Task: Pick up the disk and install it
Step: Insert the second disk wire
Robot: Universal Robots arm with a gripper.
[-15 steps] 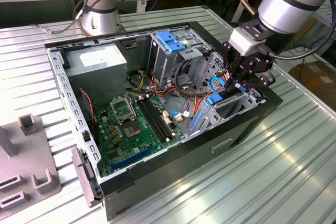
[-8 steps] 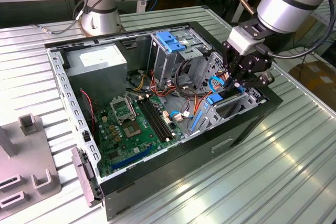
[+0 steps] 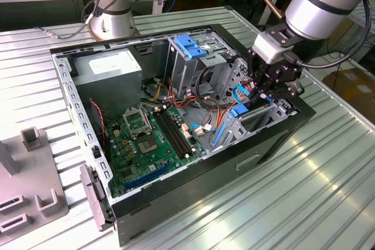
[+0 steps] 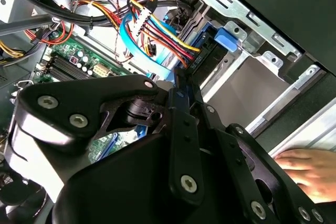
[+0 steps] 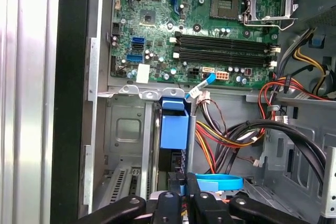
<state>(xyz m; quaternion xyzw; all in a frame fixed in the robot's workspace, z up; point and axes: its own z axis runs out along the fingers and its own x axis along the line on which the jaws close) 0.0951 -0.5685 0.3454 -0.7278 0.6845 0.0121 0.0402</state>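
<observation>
The disk stands on edge in the drive bay at the corner of the open computer case on the exterior view's right. Its blue end tab and dark body show in both wrist views. My gripper hangs straight over the bay, fingers reaching down to the disk's near end. In both wrist views the gripper has its fingers almost together, pinching a thin blue strip of the disk's rail.
Red, yellow and black cables and a flat blue cable crowd the bay. The motherboard, grey power supply and blue latch piece lie further in. A person's hand rests outside the case. A grey fixture stands at the exterior view's left.
</observation>
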